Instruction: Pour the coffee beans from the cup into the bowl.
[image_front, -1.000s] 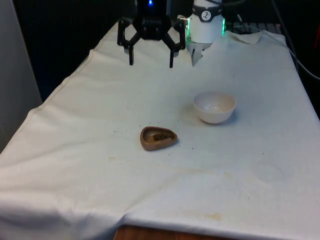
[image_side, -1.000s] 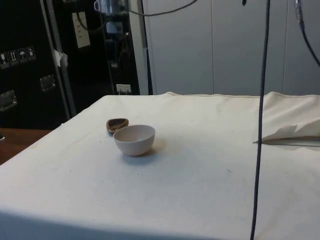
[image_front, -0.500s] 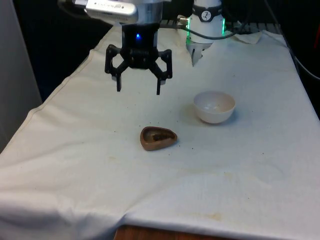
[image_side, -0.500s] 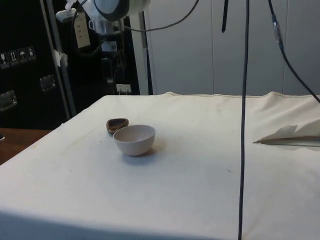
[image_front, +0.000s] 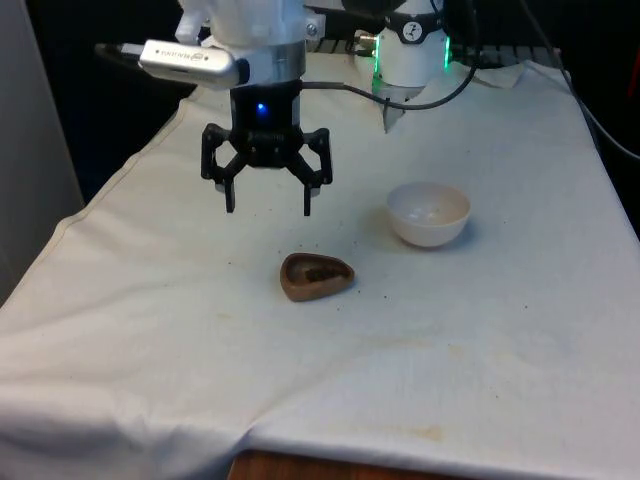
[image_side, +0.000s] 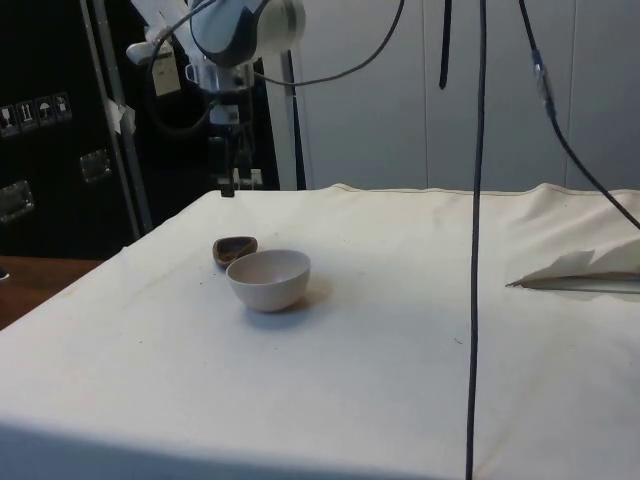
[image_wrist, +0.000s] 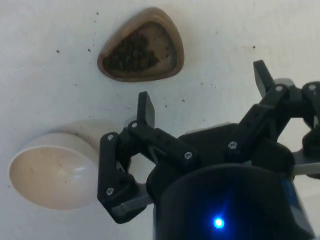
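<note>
Hand spread, holding nothing, hanging above tabletop toward front view's left. Cup lies nearer camera and slightly to front view's right of hand, well below it; beans inside. Cup teardrop-shaped, long axis running across front view, narrow end to right. Bowl further right, near cup, not touching; looks unfilled. Judgement: descent onto cup comes next.

Worktop under a white cloth, lightly stained near its front edge. A brown cup holding dark beans and a white bowl rest on the cloth, near each other, not touching.
</note>
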